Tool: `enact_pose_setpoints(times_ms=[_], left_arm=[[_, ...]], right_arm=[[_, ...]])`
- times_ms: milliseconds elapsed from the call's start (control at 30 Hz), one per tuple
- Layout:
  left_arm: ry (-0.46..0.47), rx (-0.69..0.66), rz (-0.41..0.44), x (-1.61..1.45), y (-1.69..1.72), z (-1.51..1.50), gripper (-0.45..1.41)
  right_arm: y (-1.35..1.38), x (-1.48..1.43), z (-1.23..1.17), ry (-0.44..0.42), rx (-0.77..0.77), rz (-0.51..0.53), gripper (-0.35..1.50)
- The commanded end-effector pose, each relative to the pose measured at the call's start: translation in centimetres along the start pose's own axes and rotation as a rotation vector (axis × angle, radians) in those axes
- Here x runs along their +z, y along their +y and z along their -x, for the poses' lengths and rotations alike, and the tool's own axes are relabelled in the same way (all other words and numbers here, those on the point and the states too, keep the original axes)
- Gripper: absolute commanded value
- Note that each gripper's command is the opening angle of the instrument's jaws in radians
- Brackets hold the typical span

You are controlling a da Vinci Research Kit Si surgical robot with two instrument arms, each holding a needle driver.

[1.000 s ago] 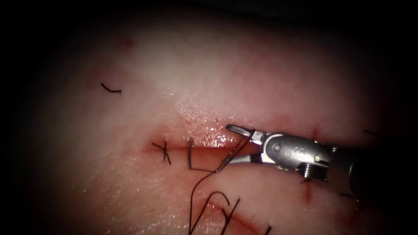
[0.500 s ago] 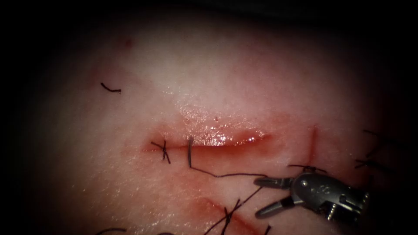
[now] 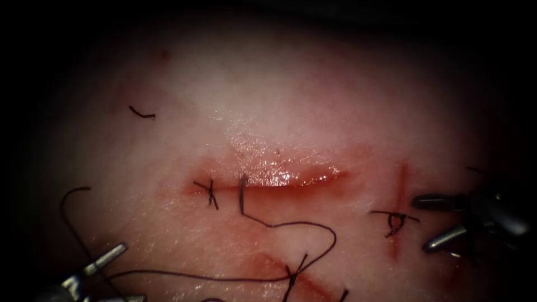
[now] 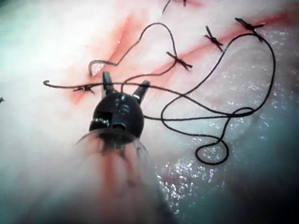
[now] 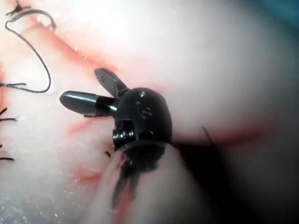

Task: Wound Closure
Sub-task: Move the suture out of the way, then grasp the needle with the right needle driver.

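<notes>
While the pale, glistening slab of pork tissue lies bare across its upper half, the work crowds toward its lower edge. The red horizontal cut carries a knotted dark stitch at its left end and the curved needle just beside it; the rest gapes open to the right, unobstructed.

From the needle's end the long dark thread swings right, loops back across a stitch on a lower slanting red line, and runs to the left arm's steel needle driver at the tissue's lower left corner. In the left wrist view its jaws stand apart in a V with thread passing between them; a firm grip cannot be told.

The right arm's dark needle driver sits at the tissue's right edge, right of the cut and of a small knotted stitch, jaws wide apart and holding nothing.

A short cut thread end lies well apart, upper left. The needle can be told from the thread
</notes>
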Motion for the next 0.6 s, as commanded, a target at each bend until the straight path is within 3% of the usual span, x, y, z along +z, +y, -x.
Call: enact_pose_setpoints(times_ms=[33,133,167,233,300,367,400,433,600], left_arm=[[-0.006,-0.003,-0.006,0.14,-0.03,0.04,0.29],[-0.006,-0.004,-0.012,0.34,-0.10,0.15,0.29],[-0.004,0.000,-0.019,0.46,-0.12,0.25,0.29],[-0.003,0.005,-0.022,0.57,-0.15,0.36,0.27],[-0.018,0.014,-0.030,0.64,-0.18,0.47,0.26],[-0.040,0.034,-0.034,0.70,-0.21,0.60,0.26],[-0.061,0.028,-0.025,0.75,-0.23,0.72,0.24],[-0.070,0.025,-0.019,0.76,-0.23,0.77,0.24],[-0.138,0.017,0.015,0.77,-0.12,1.03,0.20]], right_arm=[[0.07,0.31,-0.04,0.031,-0.048,0.013,0.86],[0.11,0.66,-0.09,0.093,-0.150,0.076,0.68],[0.14,0.91,-0.07,0.118,-0.228,0.133,0.54],[0.20,1.15,-0.03,0.149,-0.276,0.173,0.49],[0.26,1.34,0.04,0.171,-0.284,0.197,0.58],[0.32,1.53,0.15,0.171,-0.339,0.222,0.79],[0.38,1.71,0.29,0.170,-0.368,0.239,1.08],[0.40,1.78,0.36,0.173,-0.376,0.246,1.16],[0.54,2.03,0.80,0.122,-0.519,0.217,1.18]])
